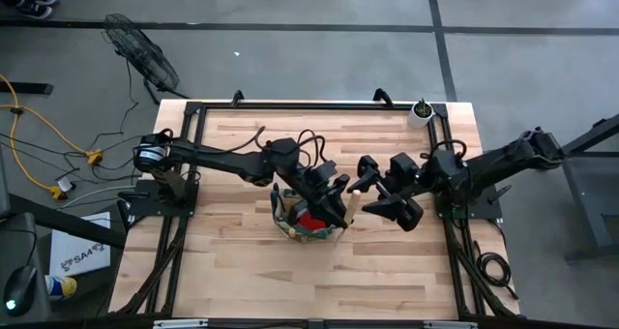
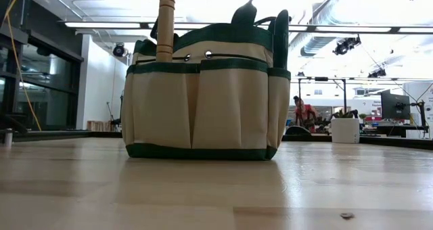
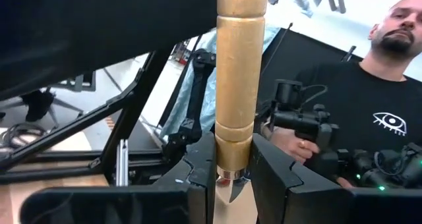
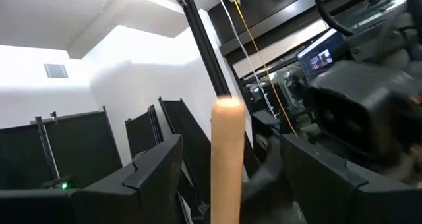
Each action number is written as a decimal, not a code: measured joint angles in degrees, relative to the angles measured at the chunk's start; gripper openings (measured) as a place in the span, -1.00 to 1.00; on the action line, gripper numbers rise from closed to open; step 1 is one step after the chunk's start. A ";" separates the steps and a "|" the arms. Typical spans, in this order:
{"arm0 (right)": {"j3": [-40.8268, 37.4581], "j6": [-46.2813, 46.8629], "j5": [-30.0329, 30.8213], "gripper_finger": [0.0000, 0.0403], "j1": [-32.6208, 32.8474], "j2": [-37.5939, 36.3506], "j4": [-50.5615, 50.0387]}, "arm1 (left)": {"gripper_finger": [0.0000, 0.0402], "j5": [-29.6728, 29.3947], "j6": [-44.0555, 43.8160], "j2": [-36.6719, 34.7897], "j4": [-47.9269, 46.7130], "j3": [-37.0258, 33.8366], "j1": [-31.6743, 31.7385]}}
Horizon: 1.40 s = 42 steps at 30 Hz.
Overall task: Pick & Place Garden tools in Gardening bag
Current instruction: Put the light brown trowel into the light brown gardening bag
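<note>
Wooden and pale, the tool handle [image 3: 241, 79] stands upright with the left end effector [image 3: 232, 178] clamped on its lower collar, both dark fingers [image 3: 198, 184] pressed against the wood. The grip sits low on the handle, probably so the right end effector can take the top end while the tool stays vertical. In the low view another tool's handle [image 2: 166, 24] rises out of the bag's [image 2: 203, 98] rim; the held tool is still above the bag and likely close to release.

Just beside the bag, on the side away from the left arm, the right end effector [image 1: 379, 195] hangs with its fingers spread wide around the handle's top end [image 4: 227, 158], touching nothing that I can see. It appears to be about to take the tool over.

Something red [image 1: 311, 220], perhaps the glove, lies inside the bag. A small white pot [image 1: 420, 113] with a plant sits at a desk [image 1: 251, 271] corner, well apart from the bag. What crowds the drop is the two arms meeting above the bag and the bag's loop handles [image 2: 245, 10]. Beyond the desk a person in a black shirt [image 3: 356, 99] stands holding a device.
</note>
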 joint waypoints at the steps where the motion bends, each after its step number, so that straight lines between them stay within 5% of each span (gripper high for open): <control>1: 0.69 -0.02 -0.22 0.23 0.02 0.63 -0.06 | -0.71 -0.02 -0.02 0.00 -0.50 0.00 0.00; 20: 5.77 3.24 -5.40 0.16 0.02 3.84 -3.90 | -0.71 3.35 -1.55 0.00 -1.27 0.00 -0.02; 42: 5.77 5.90 -5.65 -0.70 -0.05 3.82 -5.64 | -0.71 4.15 -3.04 0.00 -2.02 -0.04 -0.07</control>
